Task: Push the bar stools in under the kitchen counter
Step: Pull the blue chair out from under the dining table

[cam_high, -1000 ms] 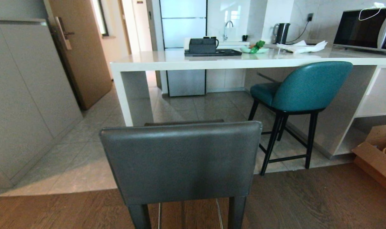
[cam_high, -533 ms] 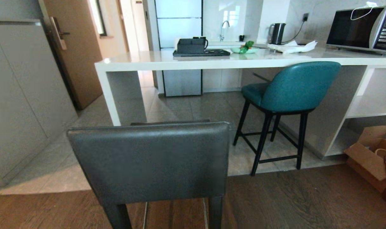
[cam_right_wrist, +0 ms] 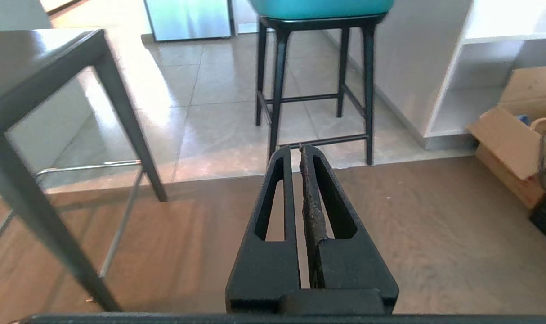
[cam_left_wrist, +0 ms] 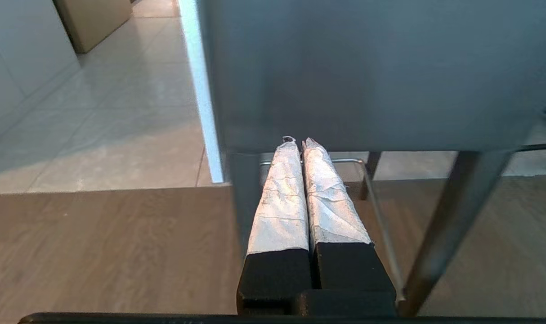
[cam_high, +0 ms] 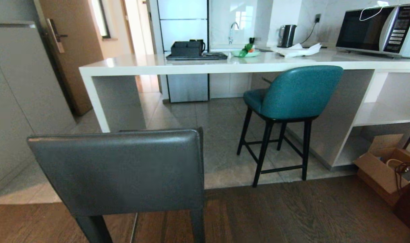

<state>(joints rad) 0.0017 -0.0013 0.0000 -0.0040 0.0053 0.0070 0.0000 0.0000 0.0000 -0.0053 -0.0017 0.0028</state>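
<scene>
The dark grey bar stool (cam_high: 124,172) stands close in front of me on the wood floor, its boxy back towards me, short of the kitchen counter (cam_high: 225,65). The teal bar stool (cam_high: 299,91) stands further right, its seat partly under the worktop. Neither arm shows in the head view. My left gripper (cam_left_wrist: 298,143) is shut and empty, its tips just before the lower edge of the grey stool's back (cam_left_wrist: 367,67); contact cannot be told. My right gripper (cam_right_wrist: 295,150) is shut and empty over the wood floor, between the grey stool (cam_right_wrist: 30,58) and the teal stool (cam_right_wrist: 318,6).
An open cardboard box (cam_high: 380,168) sits on the floor at the right by the counter's shelves. A microwave (cam_high: 377,32), kettle (cam_high: 287,35) and black tray (cam_high: 191,50) stand on the worktop. Grey cabinets (cam_high: 16,101) and a wooden door (cam_high: 73,50) line the left.
The whole head view has slid leftward, the near grey stool most of all, so the camera has moved to the right. The stools keep their places by the counter.
</scene>
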